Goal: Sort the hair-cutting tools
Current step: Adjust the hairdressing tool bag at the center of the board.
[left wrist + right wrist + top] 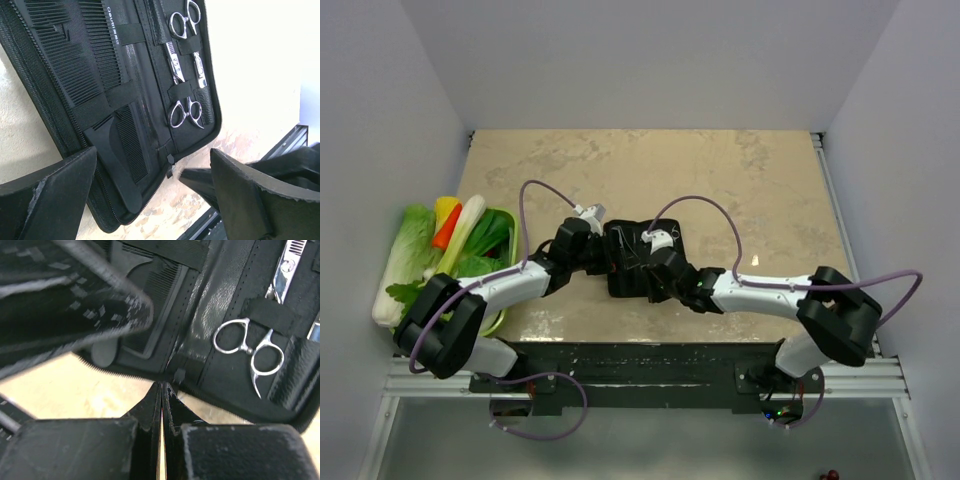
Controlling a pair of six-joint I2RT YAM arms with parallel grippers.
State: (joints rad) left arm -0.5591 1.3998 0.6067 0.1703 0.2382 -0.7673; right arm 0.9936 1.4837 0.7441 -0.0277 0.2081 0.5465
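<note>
Left gripper (152, 165) gapes empty over the open case (142, 95) near the surface's (740, 170) front edge; right gripper (161, 390) is closed at its rim. Scissors (186, 113) and combs (75, 55) sit strapped inside; vegetables (418, 250) line the left edge.

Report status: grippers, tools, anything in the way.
Left gripper open over case. Right gripper shut at case's zipper edge. Scissors, combs inside open case. Straps across them.
</note>
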